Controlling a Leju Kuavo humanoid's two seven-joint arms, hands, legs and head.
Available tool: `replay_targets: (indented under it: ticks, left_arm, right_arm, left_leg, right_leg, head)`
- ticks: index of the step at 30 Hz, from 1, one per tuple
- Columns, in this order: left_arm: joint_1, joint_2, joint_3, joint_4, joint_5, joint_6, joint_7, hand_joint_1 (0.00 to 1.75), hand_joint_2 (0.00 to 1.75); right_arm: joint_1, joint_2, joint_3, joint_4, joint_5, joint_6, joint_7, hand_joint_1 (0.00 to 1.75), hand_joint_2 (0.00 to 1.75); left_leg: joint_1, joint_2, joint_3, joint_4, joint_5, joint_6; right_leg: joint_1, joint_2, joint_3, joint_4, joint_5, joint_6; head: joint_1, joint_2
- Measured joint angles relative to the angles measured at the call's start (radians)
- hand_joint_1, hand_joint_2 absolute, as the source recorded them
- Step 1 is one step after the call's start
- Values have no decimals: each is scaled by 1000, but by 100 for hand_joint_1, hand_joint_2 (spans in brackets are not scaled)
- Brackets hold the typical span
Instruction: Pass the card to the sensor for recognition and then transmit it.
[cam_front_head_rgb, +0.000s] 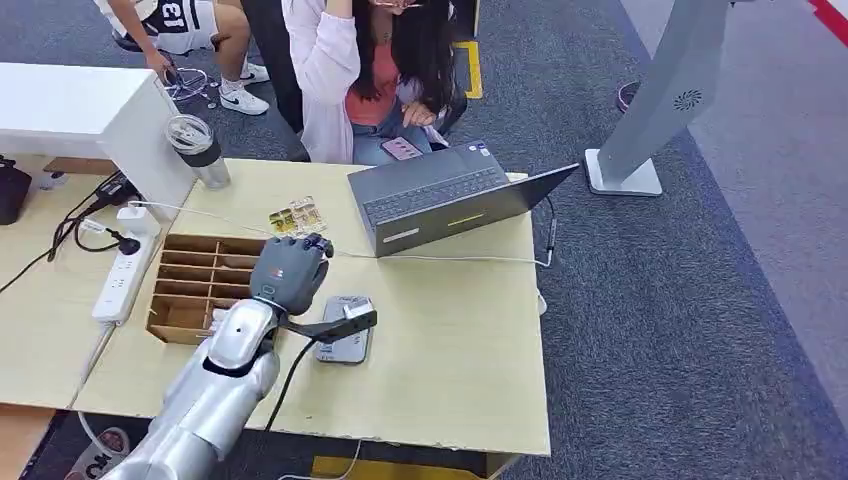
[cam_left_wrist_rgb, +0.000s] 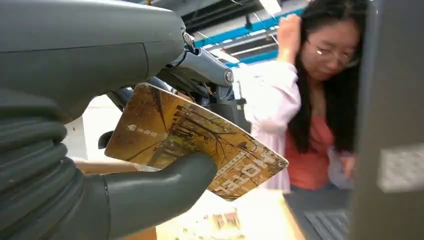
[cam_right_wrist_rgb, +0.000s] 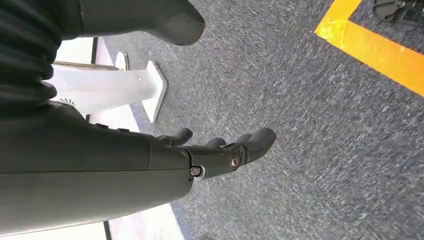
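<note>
Grey carpet surrounds the pale wooden counter (cam_front_head_rgb: 450, 330) at the frame's centre. Left hand (cam_front_head_rgb: 290, 272) hovers above it at centre-left, beside the sensor (cam_front_head_rgb: 343, 330), thumb and fingers clamped on the card (cam_left_wrist_rgb: 195, 140). Right hand (cam_right_wrist_rgb: 220, 150) hangs over the carpet, fingers apart, holding nothing.

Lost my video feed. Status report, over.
Left hand pinches card above organizer. Right hand empty, hanging. Sensor beside, unobstructed.
</note>
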Motion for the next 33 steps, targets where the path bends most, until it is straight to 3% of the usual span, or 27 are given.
replay_targets:
  ticks: [7, 16, 33]
  left_arm:
    - [39, -8, -43, -43, 18, -56, 12, 175, 175]
    - [82, -18, -88, -74, 61, -217, 67, 175, 175]
    - [91, -21, -106, -75, 64, -227, 68, 175, 175]
  right_arm:
    - [2, 0, -17, 0, -6, -6, 3, 0, 175]
    - [5, 5, -40, 0, -7, -9, 2, 0, 175]
    - [7, 6, -45, 0, -7, -9, 2, 0, 175]
  left_leg:
    - [0, 0, 0, 0, 0, 0]
    - [0, 0, 0, 0, 0, 0]
    - [0, 0, 0, 0, 0, 0]
  right_leg:
    - [0, 0, 0, 0, 0, 0]
    - [0, 0, 0, 0, 0, 0]
    - [0, 0, 0, 0, 0, 0]
  head:
    - [0, 0]
    - [0, 0]
    - [0, 0]
